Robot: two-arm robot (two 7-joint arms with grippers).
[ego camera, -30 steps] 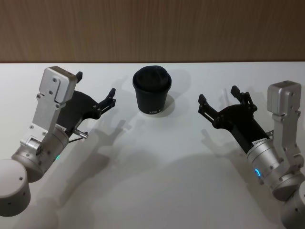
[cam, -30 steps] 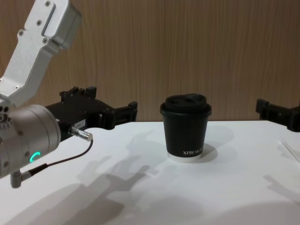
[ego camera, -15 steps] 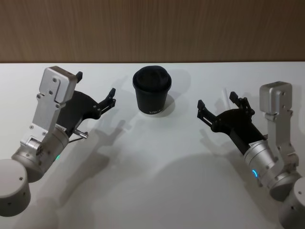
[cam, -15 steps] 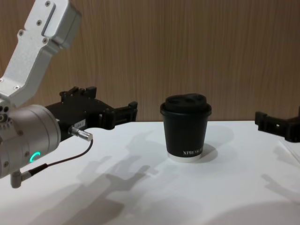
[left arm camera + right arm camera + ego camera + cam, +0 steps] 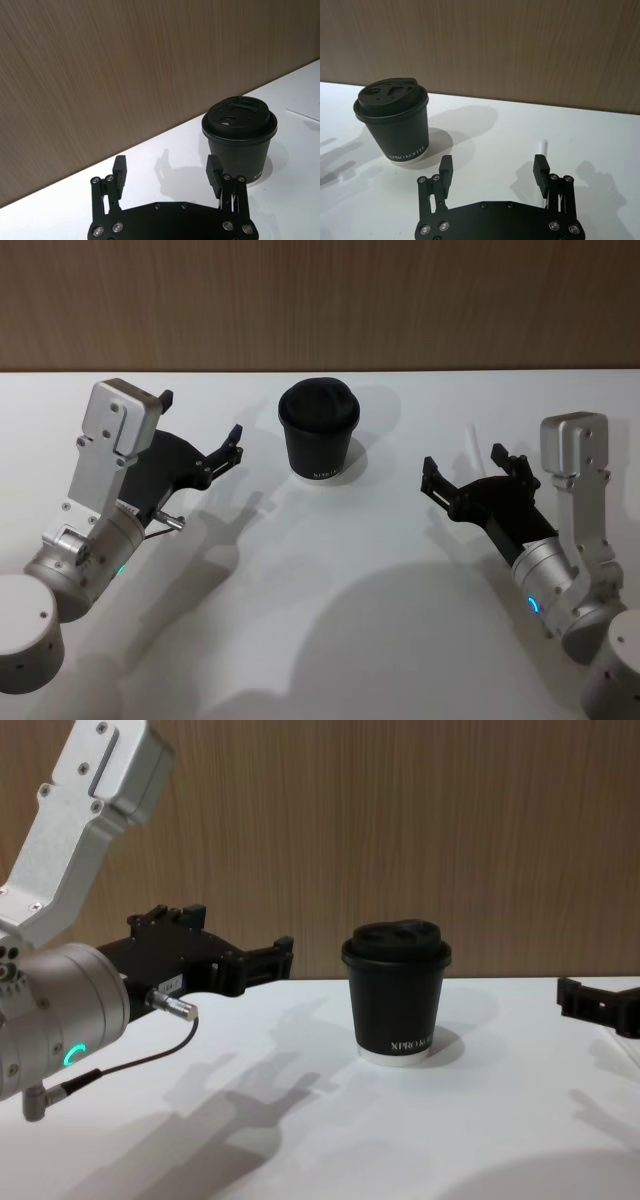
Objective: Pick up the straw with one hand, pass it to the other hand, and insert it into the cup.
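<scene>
Right gripper [image 5: 465,464] dropped lower since my last look, jaws wide, empty, near straw [image 5: 545,146]. Left gripper [image 5: 202,417] idle, open, empty. Cup [image 5: 397,990] reads "XPRO".

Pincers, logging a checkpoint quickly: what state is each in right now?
Left pincer: open, holding nothing.
Right pincer: open, holding nothing; straw not yet grasped.

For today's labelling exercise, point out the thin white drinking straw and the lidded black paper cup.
Thin white drinking straw [image 5: 545,147]: right wrist view, middle of its visible stretch.
Lidded black paper cup [image 5: 397,1010]: chest view, side wall.
</scene>
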